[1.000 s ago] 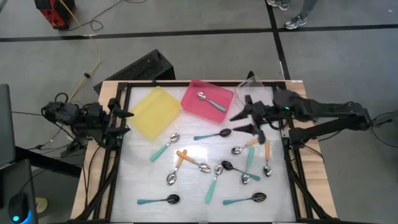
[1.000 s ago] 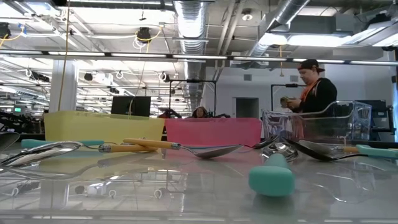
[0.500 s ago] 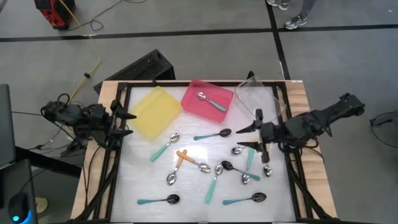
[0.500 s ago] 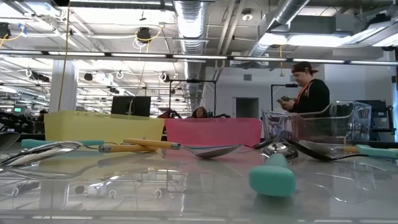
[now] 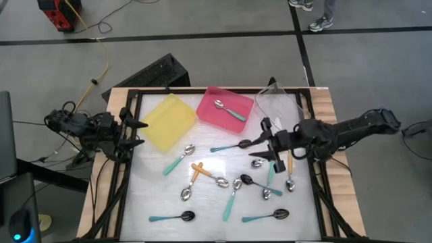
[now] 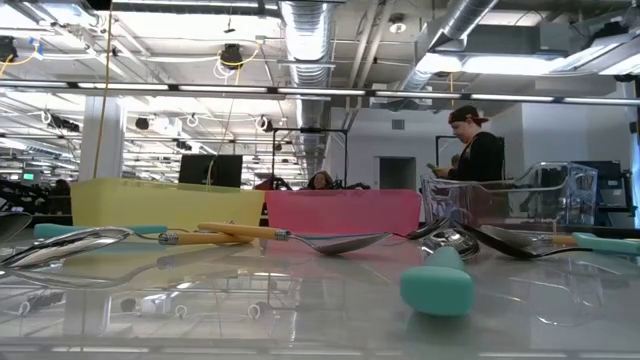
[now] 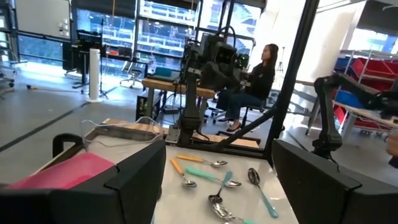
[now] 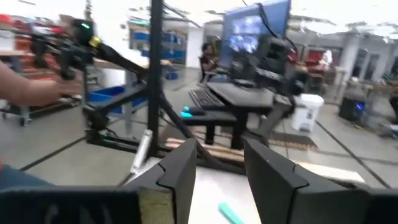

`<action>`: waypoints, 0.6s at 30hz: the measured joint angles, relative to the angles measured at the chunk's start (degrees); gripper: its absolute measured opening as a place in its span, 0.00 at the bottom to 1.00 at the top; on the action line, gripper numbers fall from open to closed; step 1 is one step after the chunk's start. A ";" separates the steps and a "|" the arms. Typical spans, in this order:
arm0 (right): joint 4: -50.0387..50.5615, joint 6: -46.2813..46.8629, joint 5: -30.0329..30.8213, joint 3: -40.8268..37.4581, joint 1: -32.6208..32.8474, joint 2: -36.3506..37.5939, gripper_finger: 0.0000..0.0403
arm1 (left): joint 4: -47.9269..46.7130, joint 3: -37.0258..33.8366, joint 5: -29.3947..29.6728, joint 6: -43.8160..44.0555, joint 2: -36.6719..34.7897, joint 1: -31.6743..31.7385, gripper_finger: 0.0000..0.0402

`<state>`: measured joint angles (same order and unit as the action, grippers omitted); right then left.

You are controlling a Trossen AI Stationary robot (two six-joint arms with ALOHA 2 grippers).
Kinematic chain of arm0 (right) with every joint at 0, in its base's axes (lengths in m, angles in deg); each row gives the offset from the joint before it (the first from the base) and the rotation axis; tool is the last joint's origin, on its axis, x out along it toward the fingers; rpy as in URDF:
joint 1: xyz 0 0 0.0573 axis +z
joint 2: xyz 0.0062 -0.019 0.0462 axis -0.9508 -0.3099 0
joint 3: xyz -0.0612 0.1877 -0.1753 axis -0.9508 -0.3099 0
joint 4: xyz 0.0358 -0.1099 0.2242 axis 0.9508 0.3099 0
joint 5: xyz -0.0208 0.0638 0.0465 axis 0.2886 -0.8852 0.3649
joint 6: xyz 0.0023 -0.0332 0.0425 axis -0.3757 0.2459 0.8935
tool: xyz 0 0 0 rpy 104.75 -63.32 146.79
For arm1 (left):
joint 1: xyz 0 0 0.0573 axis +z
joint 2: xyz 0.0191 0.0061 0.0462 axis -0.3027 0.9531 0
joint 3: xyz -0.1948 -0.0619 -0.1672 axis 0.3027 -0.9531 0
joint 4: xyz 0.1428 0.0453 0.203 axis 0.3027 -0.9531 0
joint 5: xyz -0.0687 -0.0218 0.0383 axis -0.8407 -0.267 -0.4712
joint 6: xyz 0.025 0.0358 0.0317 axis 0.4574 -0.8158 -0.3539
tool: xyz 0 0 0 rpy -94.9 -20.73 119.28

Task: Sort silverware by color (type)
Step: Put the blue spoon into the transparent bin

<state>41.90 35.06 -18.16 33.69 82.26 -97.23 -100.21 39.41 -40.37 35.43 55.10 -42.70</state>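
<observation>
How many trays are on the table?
3, along the far edge: yellow tray on the left, pink tray in the middle, holding one spoon, clear tray on the right.

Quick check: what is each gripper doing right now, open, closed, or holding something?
Left gripper: open, empty, waiting at the table's left edge by the yellow tray.
Right gripper: open, empty, above the spoons on the table's right side.

- The right gripper point(image 5: 268, 144) has swung back in over the table from the right edge, and now sits with its fingers apart over the spoons on the right side, nearer the dark-bowled teal spoon point(image 5: 229, 146) than half a second ago.
- The right arm point(image 5: 351, 128) has straightened out again.
- In the low view the person point(image 6: 472, 155) behind the clear tray point(image 6: 520, 200) has stepped further left.
</observation>
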 joint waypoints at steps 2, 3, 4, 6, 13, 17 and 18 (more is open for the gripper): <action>-1.49 0.05 0.08 -1.67 -1.59 0.00 0.40 | -0.04 0.00 0.22 0.03 0.00 0.00 0.70; -2.31 0.22 0.05 -2.50 -2.29 0.00 0.40 | -0.09 0.00 0.24 0.02 0.00 0.00 0.70; -3.02 0.46 0.06 -3.13 -2.91 -0.01 0.40 | -0.21 0.00 0.24 0.02 0.00 0.00 0.70; -4.69 1.33 0.01 -4.52 -4.02 0.03 0.40 | -0.02 -0.48 0.27 -0.38 -0.02 0.00 0.70; -9.34 1.71 0.04 -7.99 -4.85 0.05 0.40 | 4.99 -6.12 2.78 -2.17 -0.20 0.00 0.70; -8.99 1.04 0.02 -8.78 -4.85 0.00 0.40 | 5.92 -7.29 1.45 -2.29 -0.20 0.00 0.70; -9.02 0.58 0.06 -8.78 -5.06 0.12 0.40 | 5.92 -7.39 1.44 -2.42 -0.20 0.00 0.70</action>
<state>32.88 35.64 -18.10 24.91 77.20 -97.11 -94.29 32.02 -38.93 33.01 54.90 -42.70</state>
